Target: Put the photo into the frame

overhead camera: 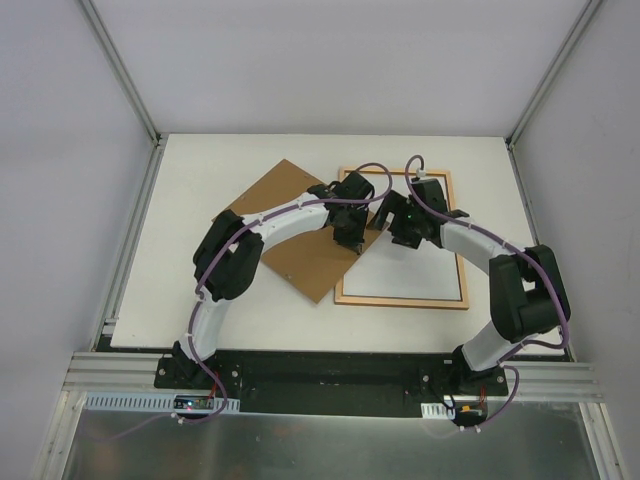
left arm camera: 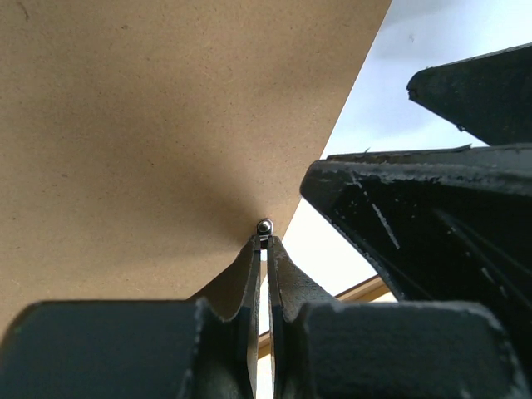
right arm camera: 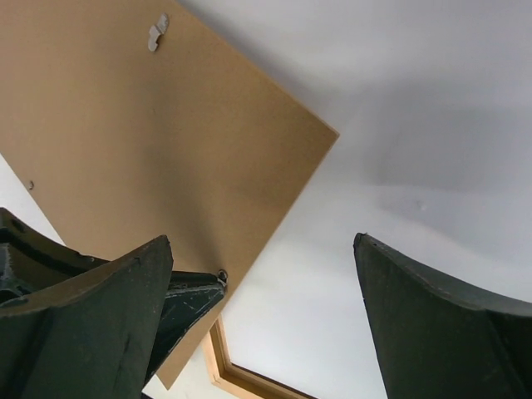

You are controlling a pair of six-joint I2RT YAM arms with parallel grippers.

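The frame (overhead camera: 403,299) is seen lying flat on the worktop (overhead camera: 200,180) right of centre, its long sides running twelve to six, and no printed photo can be made out in any view. The brown board (overhead camera: 300,235) is spread at about nine o'clock from the frame, tilted, its right corner overlapping the frame's left edge. The edge below that corner is clamped by the left end effector (left arm camera: 263,237), jaws together on a small metal tab (left arm camera: 264,225), while the right end effector (right arm camera: 266,283) is held with jaws wide apart and nothing between them, just at three o'clock of the same corner.
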